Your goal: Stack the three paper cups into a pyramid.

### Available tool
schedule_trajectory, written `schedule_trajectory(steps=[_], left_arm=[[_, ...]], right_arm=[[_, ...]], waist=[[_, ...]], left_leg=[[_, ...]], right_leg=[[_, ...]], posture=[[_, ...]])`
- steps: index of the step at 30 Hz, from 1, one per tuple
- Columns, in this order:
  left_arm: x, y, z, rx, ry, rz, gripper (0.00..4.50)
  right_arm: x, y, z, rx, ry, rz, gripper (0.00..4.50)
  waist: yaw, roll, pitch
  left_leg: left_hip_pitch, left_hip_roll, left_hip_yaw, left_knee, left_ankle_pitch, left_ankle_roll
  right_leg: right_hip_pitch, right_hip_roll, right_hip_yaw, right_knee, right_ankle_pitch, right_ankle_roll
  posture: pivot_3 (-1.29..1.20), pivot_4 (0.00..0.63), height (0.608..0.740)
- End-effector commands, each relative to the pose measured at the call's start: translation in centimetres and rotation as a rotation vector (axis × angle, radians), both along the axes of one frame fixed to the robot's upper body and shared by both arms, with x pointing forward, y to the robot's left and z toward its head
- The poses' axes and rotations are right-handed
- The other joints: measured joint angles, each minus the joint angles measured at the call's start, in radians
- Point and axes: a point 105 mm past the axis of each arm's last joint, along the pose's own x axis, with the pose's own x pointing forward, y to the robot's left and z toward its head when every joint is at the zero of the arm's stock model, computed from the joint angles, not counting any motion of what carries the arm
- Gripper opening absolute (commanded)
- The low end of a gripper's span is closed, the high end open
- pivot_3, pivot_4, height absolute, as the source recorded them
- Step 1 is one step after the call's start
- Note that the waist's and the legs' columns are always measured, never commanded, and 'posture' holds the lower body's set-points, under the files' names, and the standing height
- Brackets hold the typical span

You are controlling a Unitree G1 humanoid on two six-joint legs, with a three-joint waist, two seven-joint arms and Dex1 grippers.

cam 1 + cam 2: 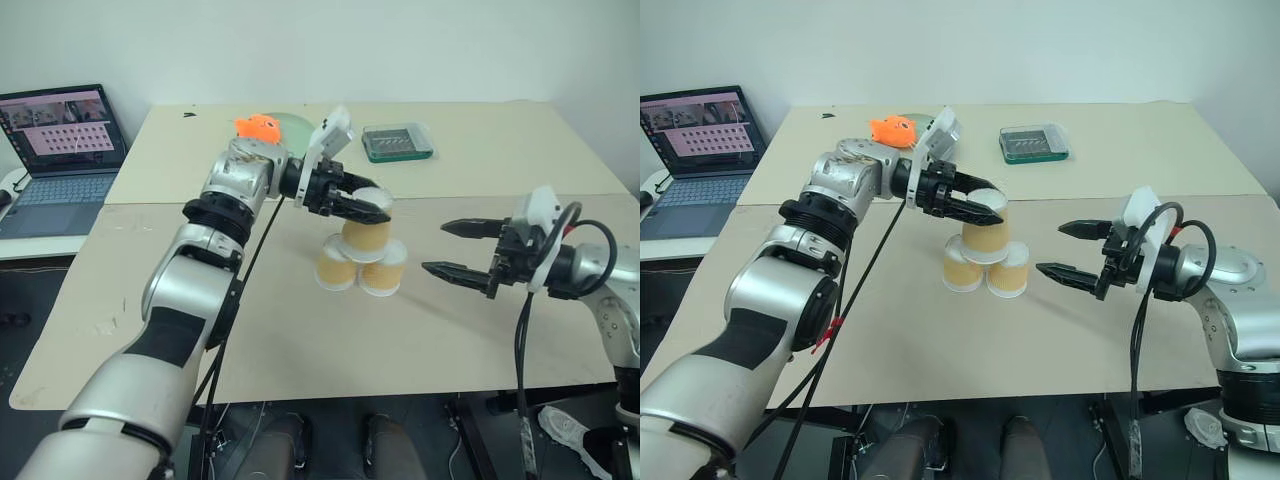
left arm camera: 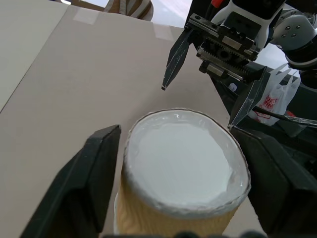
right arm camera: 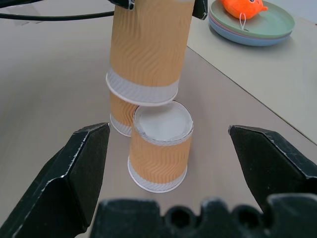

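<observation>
I see the table (image 1: 480, 330) with three upside-down cups near its middle. Two bottom cups (image 1: 962, 270) (image 1: 1007, 272) stand side by side, touching; the top cup (image 1: 985, 235) sits on both. My left claw (image 1: 975, 207) comes in from 9 o'clock, fingers spread either side of the top cup with gaps showing. My right claw (image 1: 1068, 250) hangs at 3 o'clock, spread wide, apart from the stack.
</observation>
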Motion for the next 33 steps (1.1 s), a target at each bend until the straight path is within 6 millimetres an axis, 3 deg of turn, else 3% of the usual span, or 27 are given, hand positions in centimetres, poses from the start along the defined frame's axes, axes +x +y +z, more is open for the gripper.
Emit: schedule_trajectory(steps=[1, 11, 19, 23, 24, 27, 33], left_arm=[[0.0, -0.1, 1.0, -0.029, -0.026, -0.002, 4.45], [0.0, 0.2, 4.4, -0.147, -0.017, 0.019, 4.45], [-2.1, 3.0, 10.9, -0.392, 0.01, -0.008, 4.45], [-0.4, 6.7, 14.0, -0.599, -0.108, 0.319, 4.45], [0.5, 7.8, 13.8, -0.631, -0.107, 0.434, 4.45], [2.5, 13.2, 10.9, -0.649, -0.167, 0.85, 4.45], [1.3, 21.9, 4.6, -0.643, -0.181, 1.372, 4.45]], right_arm=[[-0.5, 0.2, 1.0, 0.012, -0.042, 0.016, 4.5], [-0.4, 0.0, 0.9, 0.012, -0.036, 0.018, 4.5], [-0.2, -0.1, 1.1, 0.01, -0.039, 0.018, 4.5], [0.2, -0.6, 1.3, 0.021, -0.055, -0.033, 4.5], [0.7, -1.0, 1.1, 0.009, -0.064, -0.092, 4.5], [2.5, -2.7, 1.5, 0.01, -0.125, -0.3, 4.5], [4.3, -7.2, 3.5, 0.13, -0.231, -0.694, 4.5]], waist=[[0.0, 0.0, 0.0], [0.0, 0.0, 0.0], [-0.007, 0.0, 0.0], [-0.01, 0.0, 0.0], [-0.011, 0.001, 0.0], [-0.012, 0.002, -0.001], [-0.007, 0.001, -0.001]], left_leg=[[0.0, 0.0, 0.0, 0.0, 0.0, 0.0], [0.0, 0.0, 0.0, 0.001, 0.0, 0.0], [0.0, 0.0, 0.0, 0.001, 0.0, 0.0], [0.0, 0.001, 0.0, 0.001, 0.0, -0.001], [0.001, 0.0, 0.0, 0.001, 0.0, -0.001], [0.007, 0.001, 0.0, 0.0, -0.001, -0.002], [0.006, -0.001, 0.001, -0.002, 0.005, -0.012]], right_leg=[[0.0, 0.0, 0.0, 0.0, 0.0, 0.0], [0.0, 0.0, 0.0, 0.001, 0.0, 0.0], [-0.001, 0.0, 0.0, 0.001, 0.0, 0.0], [0.0, 0.0, 0.001, 0.001, 0.0, 0.0], [0.0, 0.0, 0.001, 0.001, 0.0, 0.0], [0.003, 0.0, 0.004, 0.002, 0.0, 0.0], [-0.002, 0.002, 0.009, 0.005, 0.001, -0.002]], posture=[[0.0, 0.15, 0.74], [0.0, 0.15, 0.74], [0.0, 0.15, 0.74], [0.0, 0.15, 0.74], [0.0, 0.15, 0.74], [0.0, 0.15, 0.74], [0.0, 0.15, 0.74]])
